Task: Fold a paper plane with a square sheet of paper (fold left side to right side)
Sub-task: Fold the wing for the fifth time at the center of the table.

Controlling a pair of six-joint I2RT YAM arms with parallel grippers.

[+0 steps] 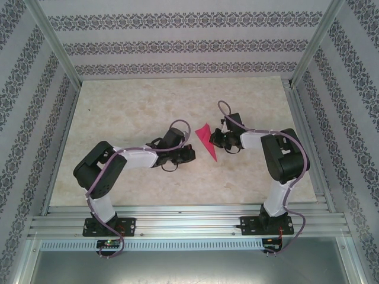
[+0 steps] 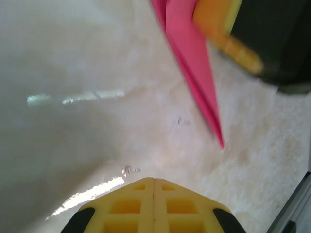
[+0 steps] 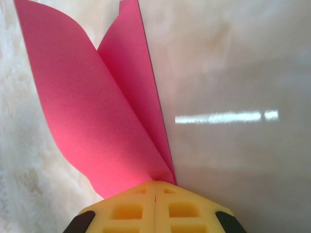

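Nearest, left gripper [image 1: 189, 155] clenched on nothing, yellow fingertips [image 2: 138, 194] pressed flat together, just left of the paper plane [image 1: 206, 141] and apart from it, aimed toward the plane's sharp near tip. Bright pink-magenta dart, narrow and creased, sharp tip pointing back toward the arm bases, wider end farther away. Hard to tell whether the tip touches the pale marble-patterned table [image 1: 136, 100]. On the plane's right side, touching it, right gripper [image 3: 155, 183] clamped on the paper, its two yellow fingers closed with the pink sheet pinched between them. Beyond that grip, two pink flaps rising and spreading apart, the left one curved, the right one straighter-edged. Behind the plane, bare table, then patterned wallpaper.
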